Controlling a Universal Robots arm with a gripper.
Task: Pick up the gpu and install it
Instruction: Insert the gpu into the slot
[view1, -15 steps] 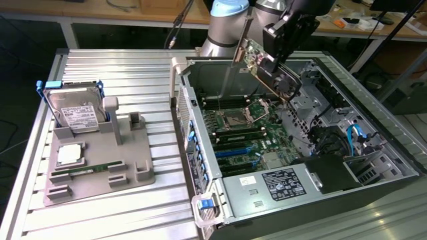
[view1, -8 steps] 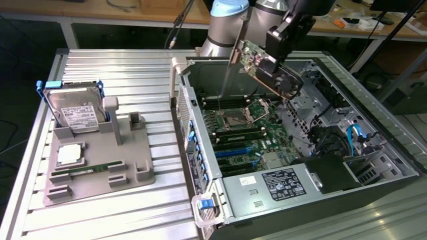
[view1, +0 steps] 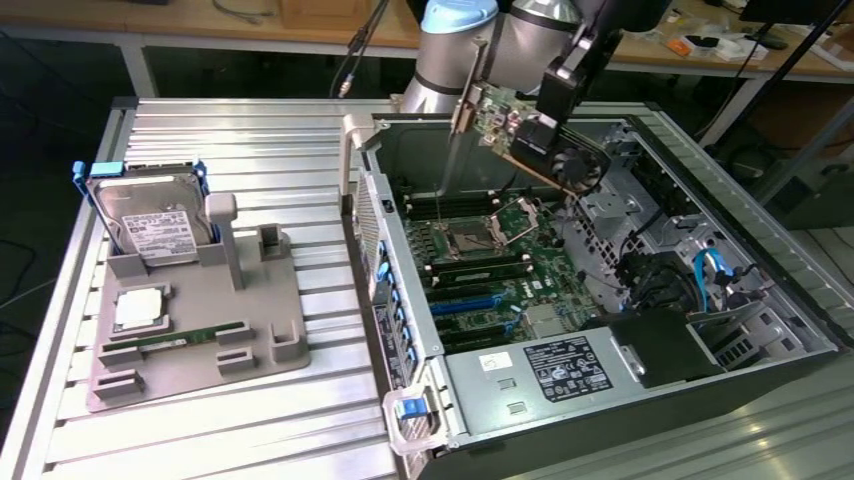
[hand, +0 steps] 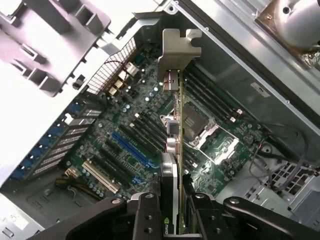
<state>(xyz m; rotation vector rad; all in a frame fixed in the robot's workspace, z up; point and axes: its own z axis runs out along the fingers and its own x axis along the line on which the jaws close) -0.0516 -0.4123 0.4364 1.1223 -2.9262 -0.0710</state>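
From my end, the gripper (hand: 175, 200) is clamped on the gpu (hand: 170, 150). Both dark fingers (hand: 145, 215) press against the card's faces, so it stands edge-on between them. The card runs straight out from the fingertips and ends at its silver bracket (hand: 178, 47), the part farthest from my grip. In the exterior view the card hangs tilted in the grip over the open computer case (view1: 400, 250), apart from the motherboard (hand: 100, 172) and touching nothing but the fingers. I judge the pickup done and the carry-and-align part of the install in hand; the card is not seated. Past the fingertips and below the card, the long blue slot (hand: 131, 148) lies beside the card's line, not under it. It sits on the side away from the CPU socket (hand: 197, 122), which lies on the other side of the card. Seating, as I read it, calls for the card's lower edge to be parallel with a slot and directly above it. The bracket must also meet the case's rear wall, and the press has to go straight down without twist. I cannot tell which slot is meant. Well away from the fingers, outside the case, a grey fixture (view1: 200, 340) holds a hard drive (view1: 154, 225).
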